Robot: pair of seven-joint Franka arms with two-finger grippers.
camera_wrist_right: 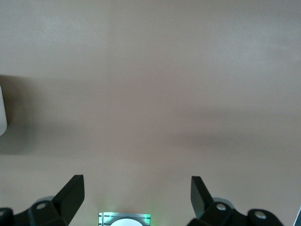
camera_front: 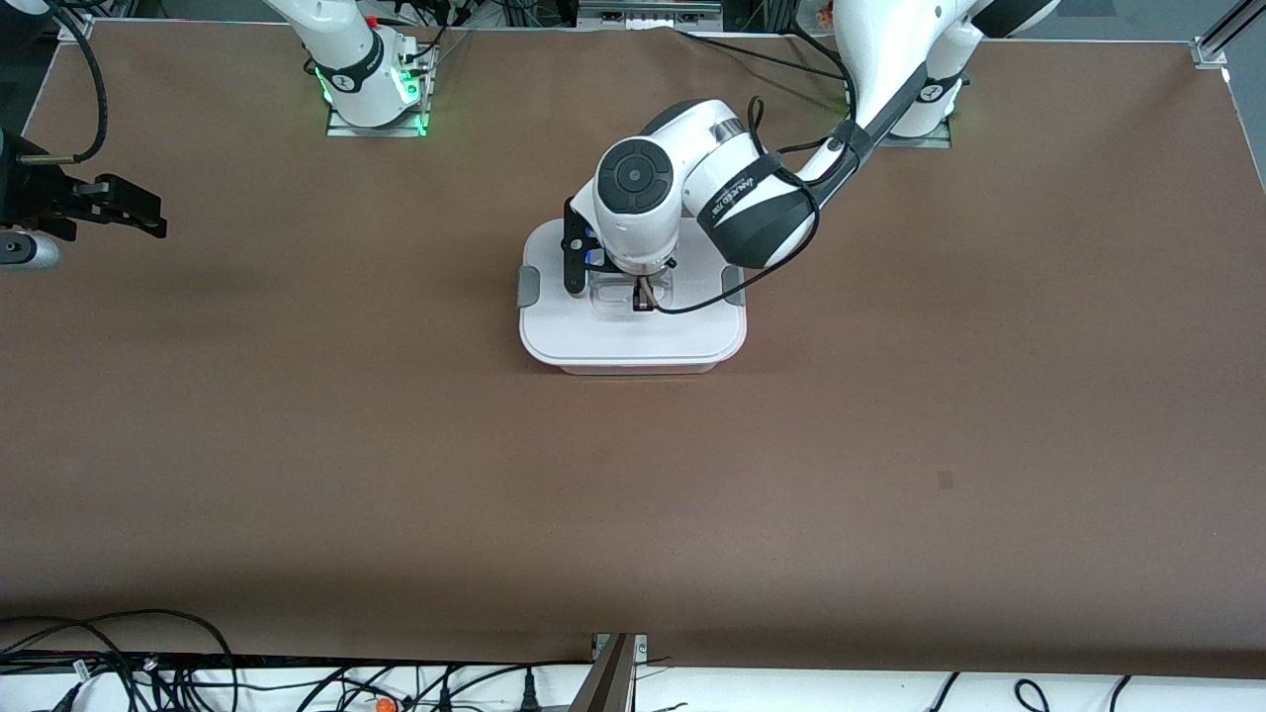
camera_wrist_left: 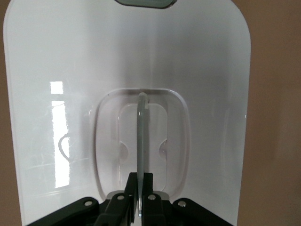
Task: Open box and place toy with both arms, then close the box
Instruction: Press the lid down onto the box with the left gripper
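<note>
The box (camera_front: 633, 341) stands shut in the middle of the table, its white lid (camera_wrist_left: 188, 61) lying flat on it, with grey clips (camera_front: 529, 287) at both ends. My left gripper (camera_front: 643, 297) reaches straight down onto the lid's recessed centre. In the left wrist view the left gripper (camera_wrist_left: 141, 176) is shut on the thin clear handle (camera_wrist_left: 141, 136), which stands up on edge between the fingers. My right gripper (camera_front: 138, 213) waits open over bare table at the right arm's end; its fingers (camera_wrist_right: 73, 188) hold nothing. The toy is out of view.
The right arm's base (camera_front: 371, 89), lit green, and the left arm's base (camera_front: 920, 109) stand at the table's edge farthest from the front camera. Cables (camera_front: 148, 663) lie along the edge nearest that camera. Brown tabletop (camera_front: 890, 445) surrounds the box.
</note>
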